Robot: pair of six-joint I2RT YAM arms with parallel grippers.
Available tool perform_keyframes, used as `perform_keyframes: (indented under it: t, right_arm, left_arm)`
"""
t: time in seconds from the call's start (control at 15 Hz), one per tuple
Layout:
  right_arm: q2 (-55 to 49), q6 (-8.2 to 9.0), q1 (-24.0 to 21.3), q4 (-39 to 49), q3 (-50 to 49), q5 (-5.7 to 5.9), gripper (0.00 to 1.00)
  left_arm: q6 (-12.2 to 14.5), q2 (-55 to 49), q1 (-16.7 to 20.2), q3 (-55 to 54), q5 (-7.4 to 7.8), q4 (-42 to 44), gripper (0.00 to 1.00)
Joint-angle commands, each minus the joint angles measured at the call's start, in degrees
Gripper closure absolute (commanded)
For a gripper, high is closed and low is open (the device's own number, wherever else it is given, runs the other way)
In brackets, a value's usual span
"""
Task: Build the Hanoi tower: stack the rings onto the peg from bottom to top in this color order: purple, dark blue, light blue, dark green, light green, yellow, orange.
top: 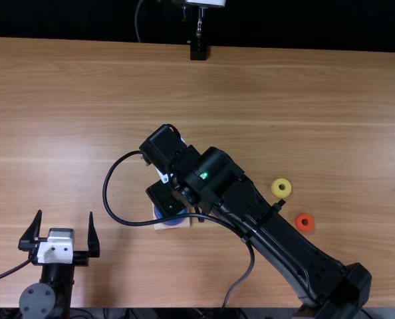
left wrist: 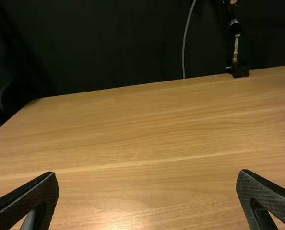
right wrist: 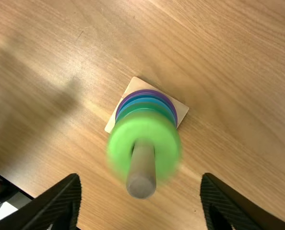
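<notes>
Bright light on the table [top: 304,100], 1 pale glare patch in left wrist view, soft shadow in right.

1. The top view looks steeply down and forward from high above the table [top: 84,100]
2. The left wrist view faces the table's far edge from low down, sharing the black stand [left wrist: 239,70] with the top view
3. The right wrist view looks down close above the peg [right wrist: 142,167], sharing the wooden base [right wrist: 181,109] with the top view
</notes>
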Motion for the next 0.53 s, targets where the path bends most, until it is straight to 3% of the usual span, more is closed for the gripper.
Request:
perform_keyframes:
  t: [0.0,0.27,0.47]
  right_arm:
    - [0.0,0.29,0.6,0.1,0.6,0.05,0.00]
    - [0.0,0.39,0.4,1.6,1.5,0.05,0.00]
    - [-0.3,0.39,-0.5,15.1,0.4,-0.05,0.00]
  left_arm:
    - [0.3,-0.6,-0.1,-1.3,-0.09,-0.3,0.00]
    - [0.3,-0.6,-0.1,-1.3,-0.09,-0.3,0.00]
    - [0.3,-0.6,-0.1,-1.3,-0.09,-0.3,0.00]
